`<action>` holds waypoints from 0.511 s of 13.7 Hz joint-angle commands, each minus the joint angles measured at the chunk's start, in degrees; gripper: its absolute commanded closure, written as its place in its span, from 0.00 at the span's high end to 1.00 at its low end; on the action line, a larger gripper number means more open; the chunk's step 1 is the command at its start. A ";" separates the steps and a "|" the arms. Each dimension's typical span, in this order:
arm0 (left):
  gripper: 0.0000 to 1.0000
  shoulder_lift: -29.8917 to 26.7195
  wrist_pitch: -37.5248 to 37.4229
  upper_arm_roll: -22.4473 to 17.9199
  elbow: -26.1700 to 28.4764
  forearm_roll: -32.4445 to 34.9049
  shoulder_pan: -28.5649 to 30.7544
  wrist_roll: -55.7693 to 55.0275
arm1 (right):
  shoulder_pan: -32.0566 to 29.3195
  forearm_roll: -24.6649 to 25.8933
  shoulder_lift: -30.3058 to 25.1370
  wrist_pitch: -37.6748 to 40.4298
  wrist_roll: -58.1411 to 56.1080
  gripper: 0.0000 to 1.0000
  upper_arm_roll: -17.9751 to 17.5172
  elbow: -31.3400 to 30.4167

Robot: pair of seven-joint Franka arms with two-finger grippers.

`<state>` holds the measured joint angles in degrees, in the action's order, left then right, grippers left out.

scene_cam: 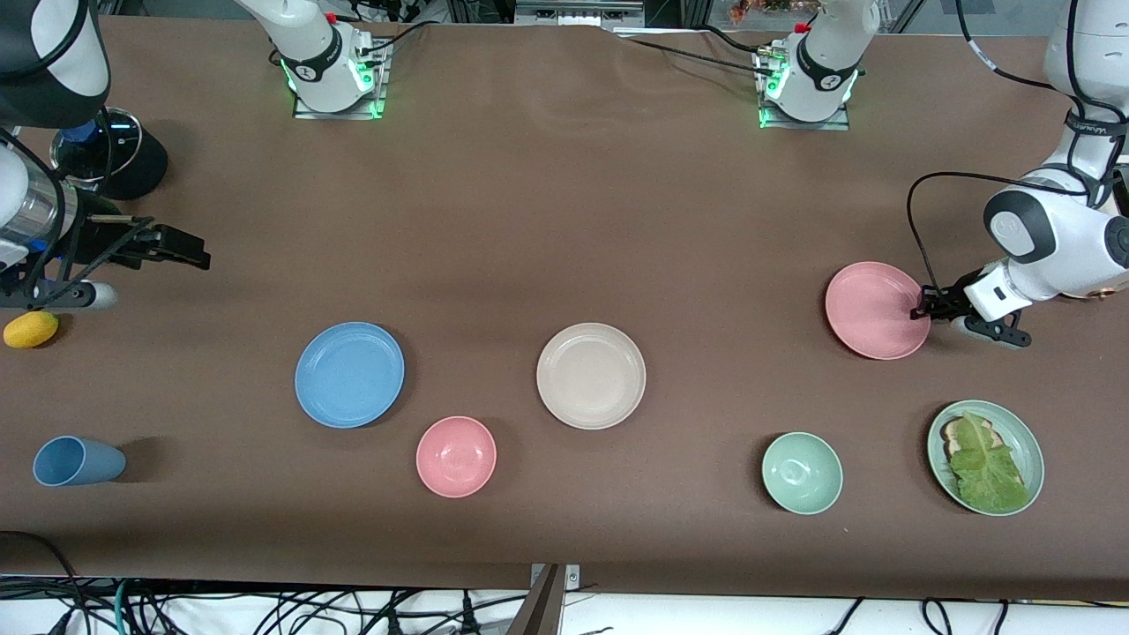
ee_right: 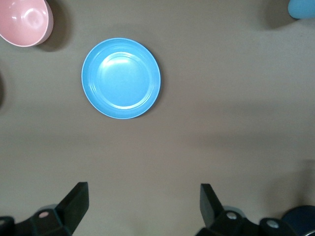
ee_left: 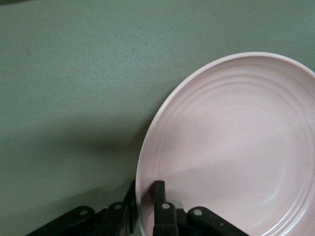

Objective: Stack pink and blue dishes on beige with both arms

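While the right gripper [scene_cam: 190, 250] hangs with its fingers spread wide and nothing between them, up over the bare table [scene_cam: 529, 220] at the right arm's end, the left gripper [scene_cam: 926, 304] is still closing its fingers around the rim of the pink plate [scene_cam: 875, 310]. In the left wrist view one finger [ee_left: 158, 189] sits inside the rim and the other outside it, so the edge of the plate is between them (whether the plate is lifted off the table there, I cannot tell). The pink plate lies toward the left arm's end of the table, farther from the front camera than the green plate with lettuce [scene_cam: 985, 456] and the green bowl [scene_cam: 802, 473]. The beige plate [scene_cam: 590, 376] sits near the middle of the table, with nothing on it. The blue plate [scene_cam: 349, 374] lies beside it toward the right arm's end, well apart from it, and it shows whole in the right wrist view. The pink bowl [scene_cam: 456, 456] stands between the two, nearer to the front camera. A blue cup [scene_cam: 75, 461] lies on its side and a yellow thing [scene_cam: 31, 329] rests at the right arm's end.
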<state>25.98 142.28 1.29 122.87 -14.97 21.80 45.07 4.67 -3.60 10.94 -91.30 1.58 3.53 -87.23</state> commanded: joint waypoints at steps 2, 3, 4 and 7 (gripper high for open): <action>0.00 -1.55 -11.18 -0.50 -6.55 -0.85 -0.96 1.69 | -0.36 -0.18 1.88 -0.02 -0.61 1.00 -0.11 0.48; 0.00 -1.55 -15.15 -0.50 -9.63 -0.67 -1.14 1.52 | -0.45 -0.27 3.81 0.07 -0.61 1.00 -0.11 0.48; 0.00 -1.81 -17.88 -0.41 -12.27 1.59 -1.14 1.17 | -0.45 -0.44 4.18 -0.02 -0.61 1.00 -0.11 0.48; 0.00 -1.99 -27.54 0.29 -22.02 7.84 -2.36 -4.00 | -0.27 -0.09 4.27 -1.60 -0.52 1.00 -0.11 0.05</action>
<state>24.05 121.18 1.54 107.10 -10.48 20.86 44.11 4.64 -3.59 15.62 -92.32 1.57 3.54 -87.32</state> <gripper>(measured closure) 0.934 0.000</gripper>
